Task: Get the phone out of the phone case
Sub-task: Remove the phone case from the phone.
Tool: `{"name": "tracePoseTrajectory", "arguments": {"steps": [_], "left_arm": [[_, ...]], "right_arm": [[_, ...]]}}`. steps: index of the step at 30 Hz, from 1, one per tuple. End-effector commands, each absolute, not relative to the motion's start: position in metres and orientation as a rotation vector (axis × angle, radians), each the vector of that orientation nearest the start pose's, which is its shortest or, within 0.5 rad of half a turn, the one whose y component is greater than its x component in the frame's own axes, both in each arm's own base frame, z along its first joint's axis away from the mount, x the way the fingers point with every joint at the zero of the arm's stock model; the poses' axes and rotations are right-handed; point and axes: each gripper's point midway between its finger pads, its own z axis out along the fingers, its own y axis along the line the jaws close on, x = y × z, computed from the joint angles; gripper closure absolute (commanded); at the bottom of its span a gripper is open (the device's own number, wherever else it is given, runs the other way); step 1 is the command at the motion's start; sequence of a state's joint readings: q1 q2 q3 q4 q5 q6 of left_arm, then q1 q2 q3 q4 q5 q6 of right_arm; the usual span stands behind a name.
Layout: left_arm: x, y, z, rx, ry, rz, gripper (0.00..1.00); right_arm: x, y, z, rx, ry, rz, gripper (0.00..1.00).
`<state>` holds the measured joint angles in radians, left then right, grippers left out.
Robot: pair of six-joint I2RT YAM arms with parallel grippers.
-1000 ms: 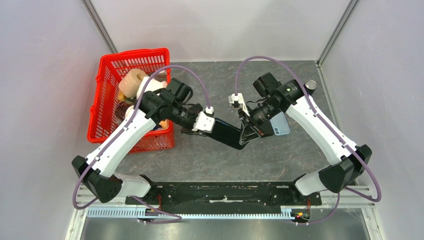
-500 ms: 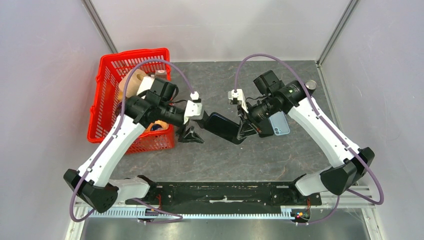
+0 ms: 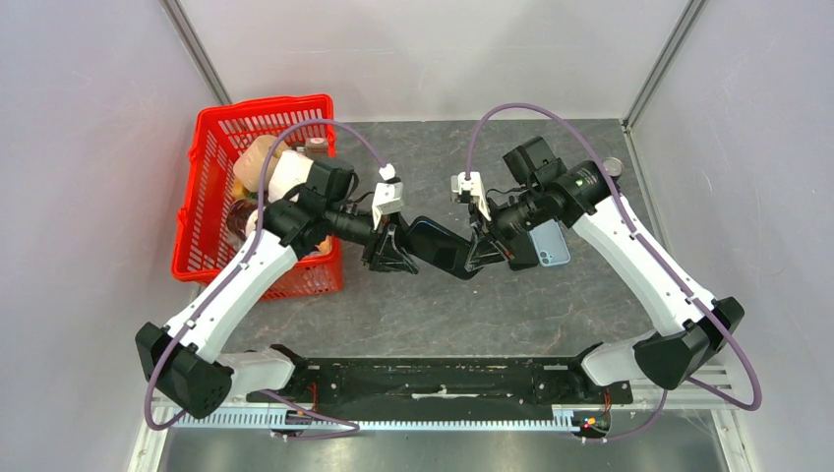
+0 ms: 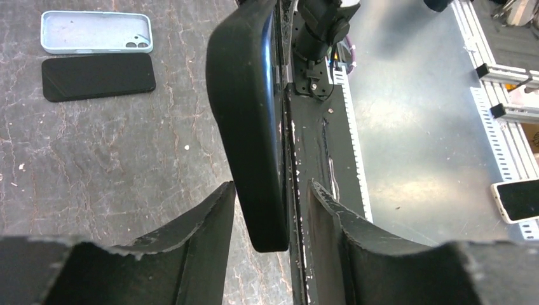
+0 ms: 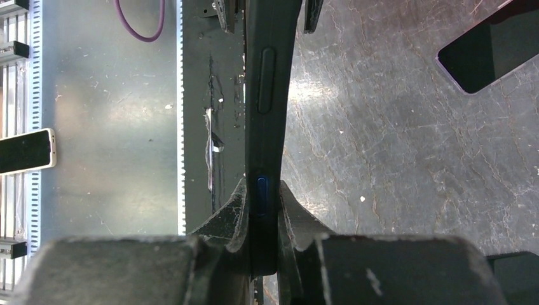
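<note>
A dark phone case [image 3: 443, 248] with the phone in it hangs edge-on above the table between both arms. My right gripper [image 3: 479, 254] is shut on its right end; in the right wrist view both fingers [image 5: 238, 203] press the case's [image 5: 267, 95] sides at a blue side button. My left gripper [image 3: 401, 254] is at the other end. In the left wrist view the case's rounded end [image 4: 254, 127] sits between the open fingers [image 4: 210, 229], with a narrow gap on one side and a wider one on the other. The left gripper [image 4: 272, 185] grips nothing.
A red basket [image 3: 211, 206] with several items stands at the left, close behind the left arm. An empty light-blue case [image 4: 95, 32] and a bare black phone [image 4: 98, 76] lie flat on the table under the right arm. A white-edged phone [image 4: 518, 200] lies below the table's front rail.
My left gripper let go of the case's end, drew back to the left and opened, then turned and came back around that end with open jaws. The right gripper kept its hold.
</note>
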<state>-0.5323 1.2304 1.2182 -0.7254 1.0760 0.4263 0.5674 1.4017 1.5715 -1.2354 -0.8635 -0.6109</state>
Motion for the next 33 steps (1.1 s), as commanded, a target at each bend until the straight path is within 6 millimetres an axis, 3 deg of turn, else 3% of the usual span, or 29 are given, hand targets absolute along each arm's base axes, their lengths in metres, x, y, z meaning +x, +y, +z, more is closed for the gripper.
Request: {"name": "tracePoseTrajectory", "arguments": {"steps": [1, 5, 8, 13, 18, 22, 33], "left_arm": [[0.165, -0.274, 0.300, 1.392, 1.490, -1.331, 0.51], [0.165, -0.276, 0.300, 1.386, 1.475, -1.340, 0.67], [0.164, -0.277, 0.299, 1.403, 1.448, -1.334, 0.97], [0.146, -0.278, 0.293, 1.588, 1.260, -1.289, 0.98], [0.127, -0.270, 0.270, 1.900, 1.081, -1.094, 0.98], [0.126, -0.269, 0.257, 2.077, 0.984, -0.960, 0.98], [0.138, -0.287, 0.262, 2.165, 0.861, -0.862, 0.98]], "right_arm": [[0.166, 0.256, 0.303, -1.565, 1.717, 1.136, 1.00], [0.165, 0.257, 0.302, -1.566, 1.718, 1.146, 1.00], [0.163, 0.258, 0.300, -1.565, 1.720, 1.174, 1.00], [0.154, 0.262, 0.302, -1.582, 1.691, 1.270, 1.00], [0.149, 0.263, 0.300, -1.610, 1.687, 1.331, 1.00], [0.147, 0.264, 0.297, -1.619, 1.689, 1.356, 1.00], [0.139, 0.269, 0.289, -1.664, 1.692, 1.396, 1.00]]}}
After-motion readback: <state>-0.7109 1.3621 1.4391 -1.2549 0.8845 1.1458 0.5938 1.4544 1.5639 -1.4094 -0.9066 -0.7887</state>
